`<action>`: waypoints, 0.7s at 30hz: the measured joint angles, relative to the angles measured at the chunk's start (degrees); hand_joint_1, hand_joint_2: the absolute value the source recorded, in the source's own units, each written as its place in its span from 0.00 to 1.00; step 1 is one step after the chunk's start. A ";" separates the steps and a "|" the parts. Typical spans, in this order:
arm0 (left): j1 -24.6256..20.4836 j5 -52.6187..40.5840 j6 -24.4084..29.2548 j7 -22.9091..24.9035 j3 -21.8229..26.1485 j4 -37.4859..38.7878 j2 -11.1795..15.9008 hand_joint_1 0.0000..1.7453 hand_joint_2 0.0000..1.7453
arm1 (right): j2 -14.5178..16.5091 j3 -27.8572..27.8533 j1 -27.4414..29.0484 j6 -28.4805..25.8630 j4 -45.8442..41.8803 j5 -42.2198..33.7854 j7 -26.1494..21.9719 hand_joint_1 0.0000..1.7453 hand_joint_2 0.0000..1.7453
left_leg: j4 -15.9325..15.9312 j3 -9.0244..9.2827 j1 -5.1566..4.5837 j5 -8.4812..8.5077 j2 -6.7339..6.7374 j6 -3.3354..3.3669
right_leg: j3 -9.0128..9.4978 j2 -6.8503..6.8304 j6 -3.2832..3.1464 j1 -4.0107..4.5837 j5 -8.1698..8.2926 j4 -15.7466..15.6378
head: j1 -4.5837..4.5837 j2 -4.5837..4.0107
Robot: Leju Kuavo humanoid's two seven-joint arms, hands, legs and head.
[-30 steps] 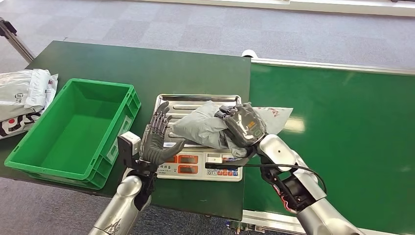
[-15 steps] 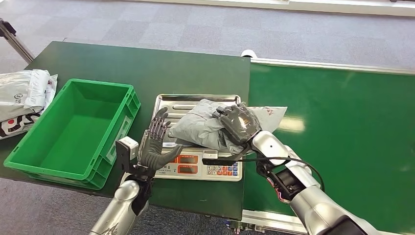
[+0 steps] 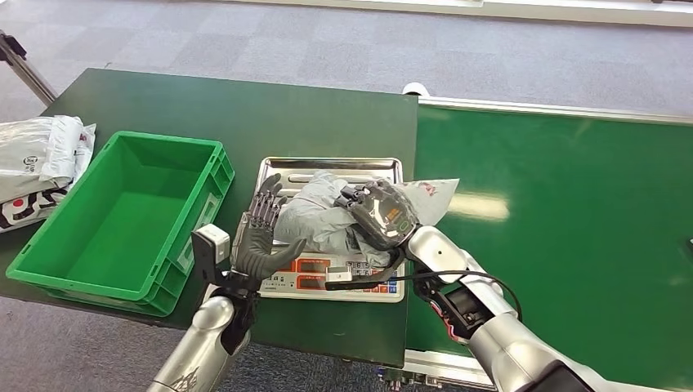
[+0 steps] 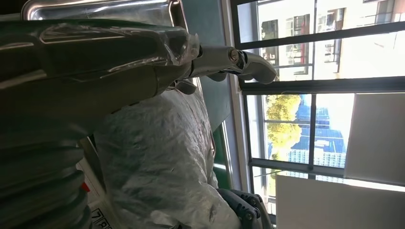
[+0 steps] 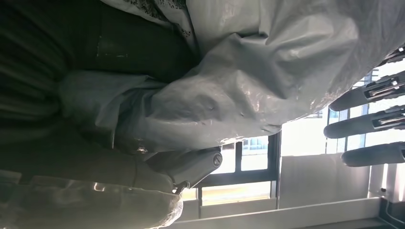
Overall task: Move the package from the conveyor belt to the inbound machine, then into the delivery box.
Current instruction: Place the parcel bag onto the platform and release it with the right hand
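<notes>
The left hand (image 3: 260, 235) was held upright with fingers spread and nothing grasped, palm turned toward the package (image 3: 327, 214) just beside it. The grey package was gripped by the right hand (image 3: 377, 214), closed over its top. It lay over the steel tray of the inbound machine (image 3: 335, 278), its long axis running from the left hand toward the conveyor belt (image 3: 564, 237), its flat end overhanging the belt's edge beyond the right hand. Beyond the left hand's back stood the green delivery box (image 3: 122, 214).

One grey package (image 3: 319, 214), one scale (image 3: 339, 273), one green crate (image 3: 122, 216), two hands.
</notes>
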 joint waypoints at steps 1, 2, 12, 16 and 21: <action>-0.06 0.00 0.00 0.00 -0.01 0.07 -0.03 0.00 1.00 | 0.11 -0.01 0.00 -0.05 0.18 0.00 -0.02 1.00 1.00 | 0.00 0.00 0.00 0.00 0.00 0.00 | 0.00 0.00 0.00 0.00 0.00 0.00 | 0.00 0.00; -0.11 0.00 0.00 0.00 -0.01 0.11 -0.06 0.00 1.00 | 0.20 -0.01 0.00 -0.07 0.34 0.00 -0.03 1.00 1.00 | 0.00 0.00 0.00 0.00 0.00 0.00 | 0.00 0.00 0.00 0.00 0.00 0.00 | 0.01 0.00; -0.43 1.86 -1.15 -1.14 0.14 0.23 -0.10 0.00 1.00 | 3.10 1.58 -1.91 15.02 6.20 4.88 4.87 1.00 1.00 | -0.02 0.13 0.01 0.00 0.11 0.00 | 0.07 0.10 -0.01 0.01 0.01 0.00 | -0.01 0.00; -0.52 2.44 -1.54 -0.98 0.15 0.23 -0.07 0.00 1.00 | 4.62 2.59 -3.88 22.71 8.71 5.19 8.97 0.49 1.00 | -0.05 0.54 0.01 -0.05 0.35 -0.03 | 0.38 0.34 -0.04 0.02 0.01 -0.01 | -0.02 0.00; -0.55 2.70 -1.46 -0.84 0.17 0.23 -0.01 0.00 1.00 | 4.52 2.27 -3.91 18.58 9.62 1.76 8.67 0.00 1.00 | -0.05 0.70 0.01 0.01 0.34 0.00 | 0.57 0.35 -0.03 0.02 0.12 -0.02 | 0.01 0.00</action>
